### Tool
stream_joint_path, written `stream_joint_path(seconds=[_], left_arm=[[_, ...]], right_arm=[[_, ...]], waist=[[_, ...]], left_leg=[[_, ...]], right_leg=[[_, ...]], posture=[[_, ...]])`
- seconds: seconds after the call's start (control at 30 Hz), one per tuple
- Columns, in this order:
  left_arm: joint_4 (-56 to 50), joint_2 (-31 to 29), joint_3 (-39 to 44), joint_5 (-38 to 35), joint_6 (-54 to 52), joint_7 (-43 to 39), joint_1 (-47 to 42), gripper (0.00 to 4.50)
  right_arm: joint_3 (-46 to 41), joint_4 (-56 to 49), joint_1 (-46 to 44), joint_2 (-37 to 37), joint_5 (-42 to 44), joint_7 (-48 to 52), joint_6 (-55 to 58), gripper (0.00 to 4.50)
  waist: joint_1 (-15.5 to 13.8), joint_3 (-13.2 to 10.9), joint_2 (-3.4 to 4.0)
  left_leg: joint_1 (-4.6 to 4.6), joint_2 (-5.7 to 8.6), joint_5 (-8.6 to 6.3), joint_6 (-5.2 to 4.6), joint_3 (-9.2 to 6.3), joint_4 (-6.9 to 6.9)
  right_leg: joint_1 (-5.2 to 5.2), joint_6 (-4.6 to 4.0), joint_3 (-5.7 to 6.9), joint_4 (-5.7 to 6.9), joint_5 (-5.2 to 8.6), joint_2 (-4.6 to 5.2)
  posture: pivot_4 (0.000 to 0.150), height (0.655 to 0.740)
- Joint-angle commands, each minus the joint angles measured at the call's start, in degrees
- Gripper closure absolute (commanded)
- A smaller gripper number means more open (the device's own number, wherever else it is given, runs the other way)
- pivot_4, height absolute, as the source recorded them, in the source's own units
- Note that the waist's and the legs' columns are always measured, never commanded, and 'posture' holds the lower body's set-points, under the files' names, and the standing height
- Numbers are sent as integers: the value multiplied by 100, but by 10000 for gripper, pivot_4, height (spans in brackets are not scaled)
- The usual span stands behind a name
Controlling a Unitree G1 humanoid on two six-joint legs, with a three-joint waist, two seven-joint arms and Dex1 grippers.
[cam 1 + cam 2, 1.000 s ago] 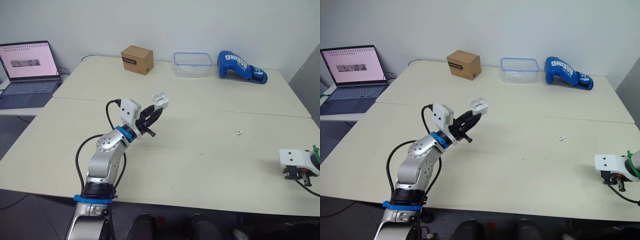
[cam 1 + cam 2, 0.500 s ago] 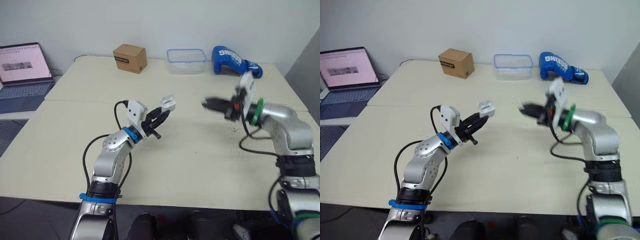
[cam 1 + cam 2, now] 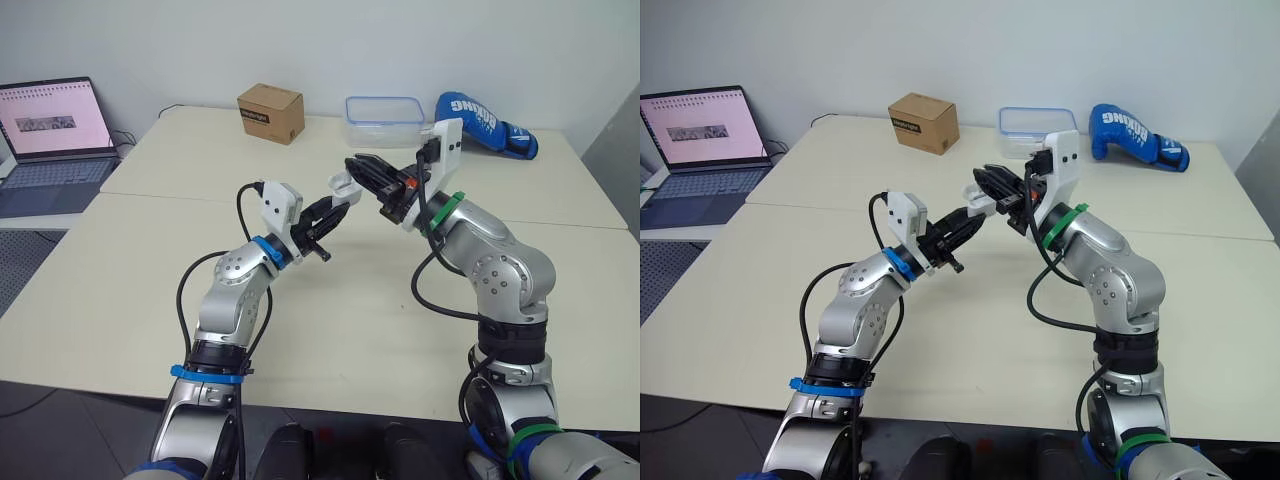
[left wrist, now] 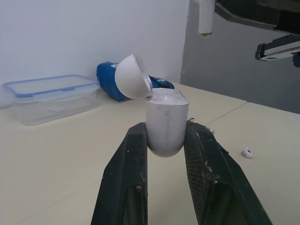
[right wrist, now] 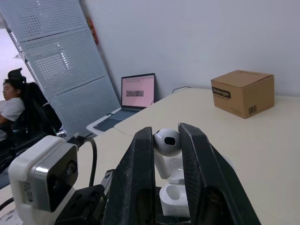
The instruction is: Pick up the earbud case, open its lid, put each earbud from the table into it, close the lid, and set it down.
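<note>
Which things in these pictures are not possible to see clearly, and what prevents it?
- Sockets of the earbud case: in the right wrist view, the right pincer and the earbud it holds cover one side, so it is unclear whether that side is filled.
- The second earbud on the table: in the left wrist view, it is too small to tell how it lies.
- A person: in the right wrist view, cut off by the picture's edge.

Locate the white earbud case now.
Head views: the white hinged earbud case is gripped in the left claw above the beige table, just beneath the right claw's white earbud.
</note>
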State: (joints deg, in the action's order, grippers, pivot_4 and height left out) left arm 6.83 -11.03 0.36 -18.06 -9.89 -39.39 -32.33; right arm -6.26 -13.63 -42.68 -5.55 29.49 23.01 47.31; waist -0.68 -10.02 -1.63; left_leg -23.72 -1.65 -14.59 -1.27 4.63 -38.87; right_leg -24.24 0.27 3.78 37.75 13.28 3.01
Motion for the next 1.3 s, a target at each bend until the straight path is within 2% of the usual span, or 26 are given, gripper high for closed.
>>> stream_joint_path(seconds=[0.03, 0.8, 0.97, 1.1, 1.17, 1.27, 1.3], left_arm=[[-208, 71, -31, -79, 113, 21, -101, 37677], [-483, 137, -50, -121, 85, 74, -75, 37677], [-488, 112, -47, -129, 83, 54, -75, 37677], [-512, 85, -48, -126, 48, 45, -6, 37677], [-537, 38, -33, -111, 38, 27, 67, 37677], [-584, -62, 16, -113, 3, 2, 166, 37677], [-617, -117, 39, -124, -14, -17, 211, 37677]], right_arm=[[141, -78, 9, -8, -20, -78, -209, 41140], [612, 235, 298, 40, -271, -451, -481, 41140], [356, 288, 315, 189, -48, -631, -425, 24165], [-391, 159, 155, 314, 818, -625, -256, 24165], [-697, 85, 84, 82, 1233, -480, -64, 24165], [-926, 241, 68, -631, 1412, -98, 74, 24165], [-608, 485, 219, -1289, 879, 288, -193, 24165]], waist=[[31, 0, 0], [66, 0, 0], [67, 0, 0], [60, 0, 0], [60, -1, 0], [60, -1, 0], [64, -1, 0]], left_leg=[[0, -1, 0, 0, 0, 0], [-1, -3, 0, 0, -1, 1], [-1, -3, 0, 0, -1, 1], [-5, -3, 0, 0, -3, 1], [-6, -1, 0, -1, -3, 1], [-6, 0, -1, -2, -3, 2], [-6, -1, -1, -2, -2, 2]], right_leg=[[0, 0, 0, 1, 0, 0], [-3, 2, -1, 1, 1, -3], [-3, 2, -1, 1, 1, -3], [-4, 2, 0, -1, 1, -3], [-3, 2, -1, -4, 1, -2], [-3, 2, 0, -7, 1, -1], [-3, 2, -1, -8, 1, -1]], posture=[[1500, 7400], [1500, 7400], [1500, 7400], [1500, 7400], [1500, 7400], [1500, 7400], [1500, 7400]])
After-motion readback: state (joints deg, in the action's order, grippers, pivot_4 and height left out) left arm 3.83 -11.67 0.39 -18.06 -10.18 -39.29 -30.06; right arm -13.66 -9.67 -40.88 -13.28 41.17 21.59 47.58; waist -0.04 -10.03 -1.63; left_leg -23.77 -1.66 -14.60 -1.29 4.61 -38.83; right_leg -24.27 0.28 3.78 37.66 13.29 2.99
